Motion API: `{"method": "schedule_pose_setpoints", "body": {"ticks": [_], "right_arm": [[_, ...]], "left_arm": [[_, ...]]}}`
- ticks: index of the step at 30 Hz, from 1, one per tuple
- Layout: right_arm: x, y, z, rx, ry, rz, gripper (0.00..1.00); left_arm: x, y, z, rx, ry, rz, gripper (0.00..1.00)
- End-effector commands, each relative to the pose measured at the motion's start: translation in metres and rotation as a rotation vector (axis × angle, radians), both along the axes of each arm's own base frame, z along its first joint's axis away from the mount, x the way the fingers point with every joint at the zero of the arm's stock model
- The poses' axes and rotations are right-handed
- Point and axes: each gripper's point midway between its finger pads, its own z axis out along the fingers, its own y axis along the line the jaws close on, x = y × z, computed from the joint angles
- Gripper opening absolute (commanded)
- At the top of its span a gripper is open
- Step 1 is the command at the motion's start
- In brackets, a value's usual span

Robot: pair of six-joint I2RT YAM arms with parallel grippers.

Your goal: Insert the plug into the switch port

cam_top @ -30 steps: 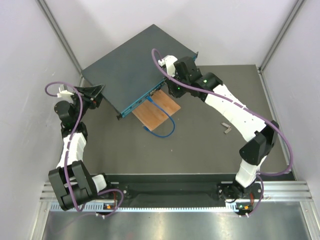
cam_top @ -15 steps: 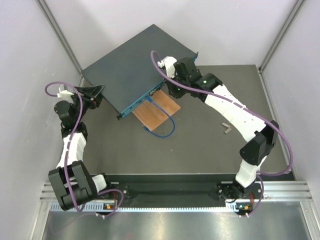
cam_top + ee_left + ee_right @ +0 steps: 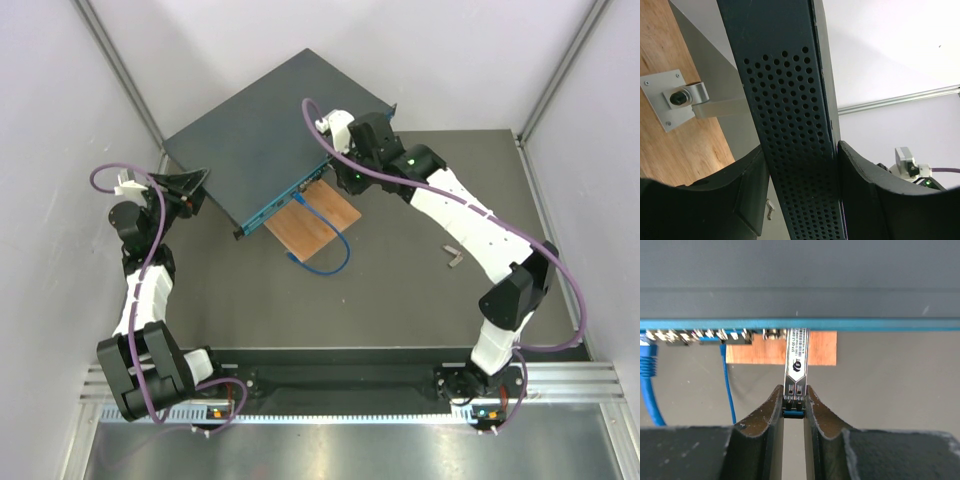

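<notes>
- While the right tool [image 3: 793,407] pinches the rear end of the plug [image 3: 796,357] with its jaws narrow, we treat insertion as the step in hand.
- The plug's nose meets the port row [image 3: 700,335] on the teal face of the switch [image 3: 800,270]; we cannot judge how deep it sits.
- The left tool [image 3: 799,170] clamps the switch's perforated side wall, bracing it well above the bench [image 3: 400,280].
- We advise pushing straight along the plug's axis, square to the face, without twisting.
- We steer clear of the blue cable [image 3: 647,385] plugged in to the left.
</notes>
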Motion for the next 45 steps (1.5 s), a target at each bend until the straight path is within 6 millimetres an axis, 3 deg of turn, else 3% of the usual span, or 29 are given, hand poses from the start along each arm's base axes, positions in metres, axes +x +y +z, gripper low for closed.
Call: {"method": "schedule_pose_setpoints", "body": {"ticks": [1,6,16,34,38,45], "right_arm": [[-0.007,0.024,0.050,0.119,-0.080,0.090,0.00],[-0.008,0.024,0.056,0.133,-0.088,0.098,0.00],[-0.003,0.031,0.021,0.096,-0.054,0.114,0.00],[0.009,0.051,0.049,0.183,-0.163,0.164,0.00],[0.008,0.047,0.047,0.157,-0.159,0.163,0.20],[-0.002,0.016,0.038,0.102,-0.146,0.142,0.44]], "left_arm": [[-0.011,-0.033,0.000,0.140,-0.073,-0.131,0.00],[-0.010,-0.032,-0.002,0.140,-0.068,-0.128,0.00],[-0.010,-0.033,0.000,0.141,-0.071,-0.131,0.00],[-0.010,-0.032,-0.004,0.141,-0.060,-0.128,0.00],[-0.009,-0.033,-0.004,0.141,-0.059,-0.128,0.00],[-0.008,-0.032,-0.003,0.145,-0.061,-0.128,0.00]]}}
